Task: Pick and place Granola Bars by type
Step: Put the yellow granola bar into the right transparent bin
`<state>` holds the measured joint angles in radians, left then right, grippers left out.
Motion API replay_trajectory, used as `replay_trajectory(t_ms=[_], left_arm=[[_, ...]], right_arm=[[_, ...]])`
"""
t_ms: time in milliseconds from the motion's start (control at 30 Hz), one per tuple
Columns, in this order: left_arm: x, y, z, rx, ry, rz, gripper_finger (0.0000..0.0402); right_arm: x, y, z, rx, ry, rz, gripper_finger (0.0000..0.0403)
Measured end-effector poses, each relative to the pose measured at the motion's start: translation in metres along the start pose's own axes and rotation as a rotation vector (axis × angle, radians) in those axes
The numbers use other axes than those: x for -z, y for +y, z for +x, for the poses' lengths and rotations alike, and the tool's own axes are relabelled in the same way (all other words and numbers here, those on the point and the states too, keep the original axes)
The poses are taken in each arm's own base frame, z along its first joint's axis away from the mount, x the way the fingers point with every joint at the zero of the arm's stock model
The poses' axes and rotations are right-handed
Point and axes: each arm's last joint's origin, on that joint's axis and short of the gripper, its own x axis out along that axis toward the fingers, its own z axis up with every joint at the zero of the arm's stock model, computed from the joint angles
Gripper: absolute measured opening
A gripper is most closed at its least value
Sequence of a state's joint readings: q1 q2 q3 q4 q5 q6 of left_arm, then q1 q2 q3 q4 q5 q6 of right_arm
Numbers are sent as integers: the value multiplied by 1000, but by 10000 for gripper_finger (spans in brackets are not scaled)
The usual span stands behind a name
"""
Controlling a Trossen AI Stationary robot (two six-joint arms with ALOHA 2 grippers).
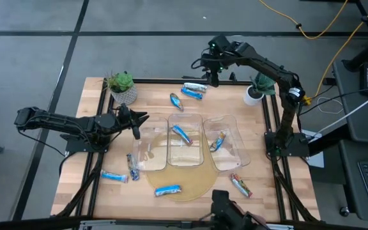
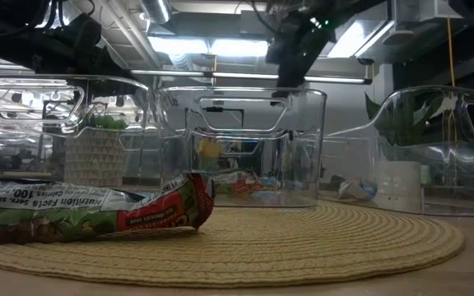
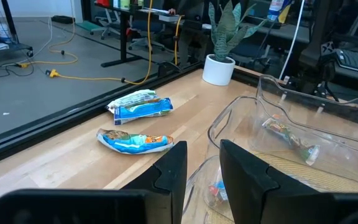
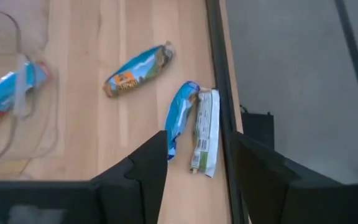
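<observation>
**Right hand hangs over the pair of bars at the counter's far edge**

The right hand [image 1: 212, 79] hovers with its fingers spread and nothing in them, directly above two granola bars lying side by side at the far rim of the counter [image 1: 152, 92], a bright blue bar [image 4: 180, 118] touching a white-backed bar [image 4: 205, 130]. Just beside that pair, nearer the three clear bins [image 1: 185, 145], lies a blue-and-orange bar [image 4: 138, 68].

The bins stand in a row on a round woven mat [image 1: 190, 185]. The middle bin holds a blue bar [image 1: 183, 135]; the bin on the right arm's side holds a silvery bar with orange [image 1: 218, 141]. The bin on the left arm's side is the one the left hand [image 1: 137, 124] hangs above, its fingers parted a little and gripping nothing.

Other bars lie loose around the bins: one blue bar on the mat's near edge [image 1: 168, 190], a reddish bar [image 1: 240, 185] off the mat on the right arm's side, and two more [image 1: 114, 176] [image 1: 132, 166] on the left arm's side. A small potted plant [image 1: 122, 86] sits at the far corner by the left arm, and a white pot with a plant [image 1: 255, 91] at the far corner by the right arm.
</observation>
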<state>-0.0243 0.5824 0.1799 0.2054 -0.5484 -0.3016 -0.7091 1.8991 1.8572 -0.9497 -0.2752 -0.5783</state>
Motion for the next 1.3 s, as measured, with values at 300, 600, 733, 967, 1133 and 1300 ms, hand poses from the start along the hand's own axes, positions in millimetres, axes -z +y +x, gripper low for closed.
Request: replay_trajectory(t_ms=[300, 600, 733, 967, 1133, 1300], left_arm=[[0, 0, 0, 0, 0, 0, 88], [0, 0, 0, 0, 0, 0, 88], [0, 0, 0, 0, 0, 0, 88], [0, 0, 0, 0, 0, 0, 88], [0, 0, 0, 0, 0, 0, 88], [0, 0, 0, 0, 0, 0, 88]], right_arm=[[15, -10, 56, -67, 109, 66, 217], [32, -16, 102, -61, 212, 137, 282], [37, -19, 117, -44, 237, 135, 298], [41, -22, 134, 36, 280, 116, 300], [44, -22, 146, 35, 283, 113, 300], [46, -21, 156, 28, 290, 111, 300]])
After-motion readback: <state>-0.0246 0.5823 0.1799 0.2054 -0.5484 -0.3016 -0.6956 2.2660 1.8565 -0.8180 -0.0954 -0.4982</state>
